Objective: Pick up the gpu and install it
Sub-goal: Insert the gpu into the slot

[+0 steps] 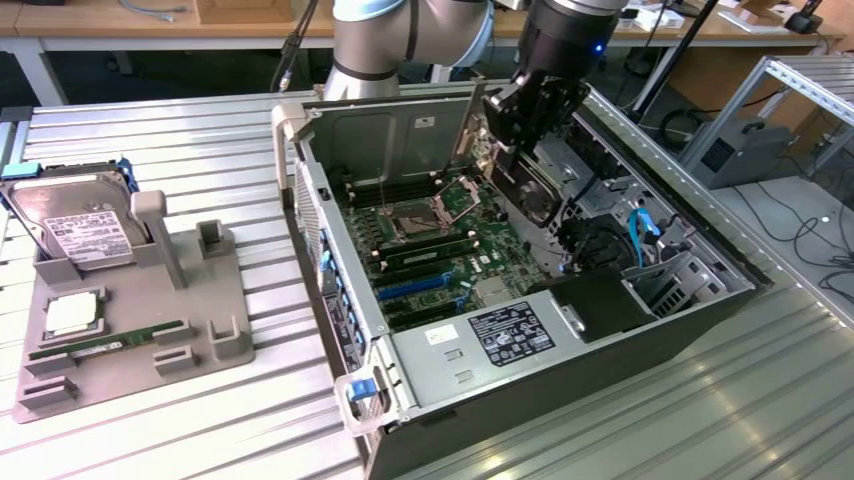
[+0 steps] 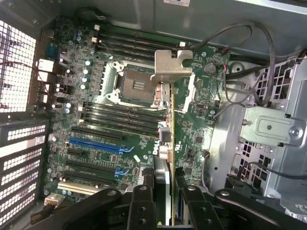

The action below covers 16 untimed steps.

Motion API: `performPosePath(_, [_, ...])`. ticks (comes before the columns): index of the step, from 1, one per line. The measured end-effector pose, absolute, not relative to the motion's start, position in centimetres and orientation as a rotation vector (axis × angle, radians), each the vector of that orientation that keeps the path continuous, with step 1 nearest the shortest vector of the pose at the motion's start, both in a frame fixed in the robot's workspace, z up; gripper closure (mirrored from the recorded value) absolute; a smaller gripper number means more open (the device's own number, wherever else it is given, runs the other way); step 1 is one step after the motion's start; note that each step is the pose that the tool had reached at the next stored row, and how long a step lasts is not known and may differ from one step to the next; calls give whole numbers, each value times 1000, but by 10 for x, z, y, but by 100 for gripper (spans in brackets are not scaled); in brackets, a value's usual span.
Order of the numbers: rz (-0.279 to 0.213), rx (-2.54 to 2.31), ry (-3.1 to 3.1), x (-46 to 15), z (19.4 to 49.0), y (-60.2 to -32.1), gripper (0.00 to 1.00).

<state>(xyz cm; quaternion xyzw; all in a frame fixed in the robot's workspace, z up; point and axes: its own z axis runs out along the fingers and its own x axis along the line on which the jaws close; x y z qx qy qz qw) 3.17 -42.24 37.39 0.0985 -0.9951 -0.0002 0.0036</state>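
Note:
My gripper (image 1: pixel 530 128) hangs inside the open computer case (image 1: pixel 694 300), shut on the gpu (image 1: pixel 531 190), a black card whose long silver bracket (image 1: pixel 469 122) points up and back. From the wrist, the gpu (image 2: pixel 169 143) shows edge-on between the two black fingers (image 2: pixel 143 199), with its bent silver bracket (image 2: pixel 170 68) at the far end. The card hovers above the motherboard (image 2: pixel 201 139), beside the CPU socket (image 2: pixel 136 85) and clear of the blue slots (image 2: pixel 96 145).
On the exterior view's left, a grey holder (image 1: pixel 200 330) carries a hard drive (image 1: pixel 83 225), a processor (image 1: pixel 74 312) and a RAM stick (image 1: pixel 107 346). Cables (image 1: pixel 641 235) and a drive cage (image 1: pixel 681 285) crowd the case's right side. The case walls stand close around the gripper.

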Motion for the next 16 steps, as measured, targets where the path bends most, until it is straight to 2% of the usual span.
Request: performPosePath(16, [0, 544, -3087, 32, 374, -422, 73])
